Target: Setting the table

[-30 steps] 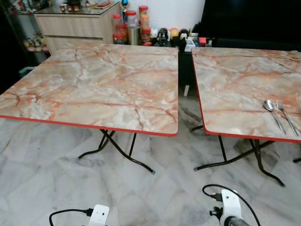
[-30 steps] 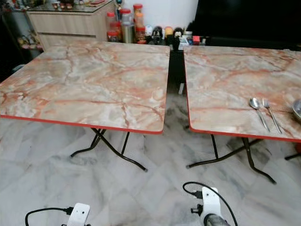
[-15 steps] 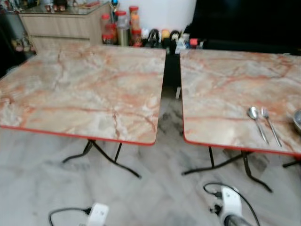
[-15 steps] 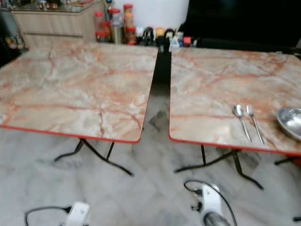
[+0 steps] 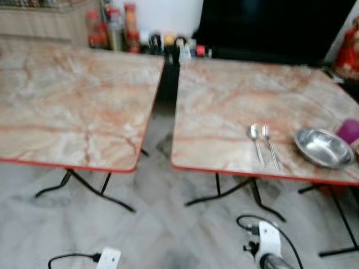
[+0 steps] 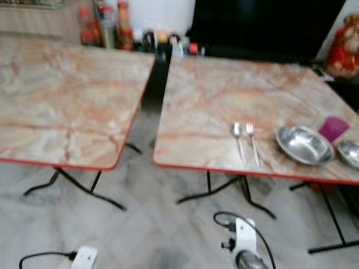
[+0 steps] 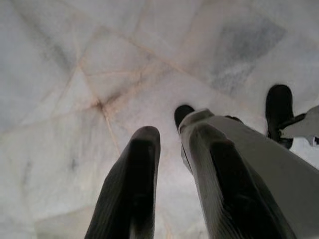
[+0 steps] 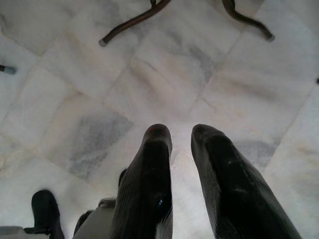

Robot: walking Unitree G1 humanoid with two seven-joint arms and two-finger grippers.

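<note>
Both end effectors, left (image 7: 167, 149) and right (image 8: 182, 139), hang slightly parted and empty; small bowl (image 6: 350, 153) is cut off.

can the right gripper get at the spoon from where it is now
Probably not yet. The right gripper hangs low over the floor, while the spoon lies up on the right table, ahead of the robot.

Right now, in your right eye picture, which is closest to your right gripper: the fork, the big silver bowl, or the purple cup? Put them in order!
Counting from my right gripper, hanging low over the floor:
1. Fork, beside the spoon near the table's front edge.
2. Big silver bowl, further right.
3. Purple cup, behind the bowl, farthest right.
</note>
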